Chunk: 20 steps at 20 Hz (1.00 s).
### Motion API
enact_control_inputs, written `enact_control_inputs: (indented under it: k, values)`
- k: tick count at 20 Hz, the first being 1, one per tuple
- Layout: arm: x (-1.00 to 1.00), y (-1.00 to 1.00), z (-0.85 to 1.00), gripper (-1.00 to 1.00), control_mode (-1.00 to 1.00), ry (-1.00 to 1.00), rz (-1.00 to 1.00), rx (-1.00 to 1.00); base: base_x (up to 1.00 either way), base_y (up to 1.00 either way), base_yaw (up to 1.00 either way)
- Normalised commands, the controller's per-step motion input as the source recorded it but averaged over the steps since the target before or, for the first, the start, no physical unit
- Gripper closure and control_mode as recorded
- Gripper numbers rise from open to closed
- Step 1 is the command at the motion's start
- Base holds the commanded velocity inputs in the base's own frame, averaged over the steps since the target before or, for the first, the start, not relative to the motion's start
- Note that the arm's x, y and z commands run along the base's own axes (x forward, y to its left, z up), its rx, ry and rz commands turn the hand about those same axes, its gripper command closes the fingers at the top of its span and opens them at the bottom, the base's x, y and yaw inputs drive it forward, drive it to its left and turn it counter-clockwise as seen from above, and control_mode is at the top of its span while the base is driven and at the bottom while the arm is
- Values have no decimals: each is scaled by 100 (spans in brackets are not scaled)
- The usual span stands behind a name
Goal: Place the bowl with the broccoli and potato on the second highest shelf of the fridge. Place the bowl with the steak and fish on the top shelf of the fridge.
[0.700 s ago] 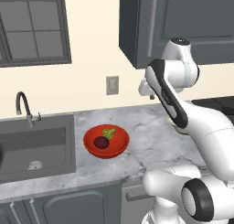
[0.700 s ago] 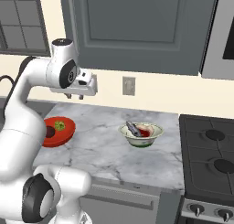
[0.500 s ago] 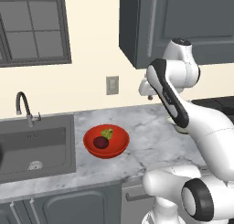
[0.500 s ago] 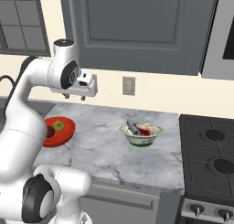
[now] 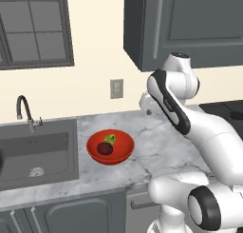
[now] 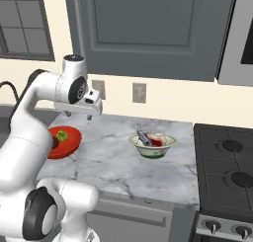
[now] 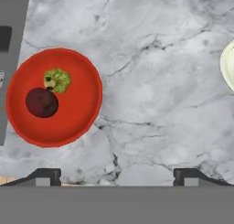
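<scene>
Hovering with the hand [image 6: 80, 116] spread wide above the marble surface [image 7: 151, 81], needing to shift over the red bowl [image 7: 54, 97], descend squarely and pinch its rim.

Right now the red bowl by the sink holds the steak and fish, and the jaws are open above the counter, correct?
Not quite. The red bowl holds the broccoli and the potato, as the hand view shows. The steak and fish lie in the pale bowl nearer the stove, in the right base view. The rest stands: jaws open above the counter.
</scene>
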Motion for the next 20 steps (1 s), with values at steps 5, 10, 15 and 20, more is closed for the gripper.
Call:
enact_control_inputs:
  k: [5, 10, 15, 20]
  values:
    - [0, 21, -73, -100, -100, 6, 0, 0, 0, 0, 0]
    - [0, 29, -75, -100, -100, 2, 0, 0, 0, 0, 0]
    - [5, 28, -48, -100, -100, 0, -3, 0, 0, 0, 0]
    - [10, 21, -47, -100, -100, -7, -2, 0, 0, 0, 0]
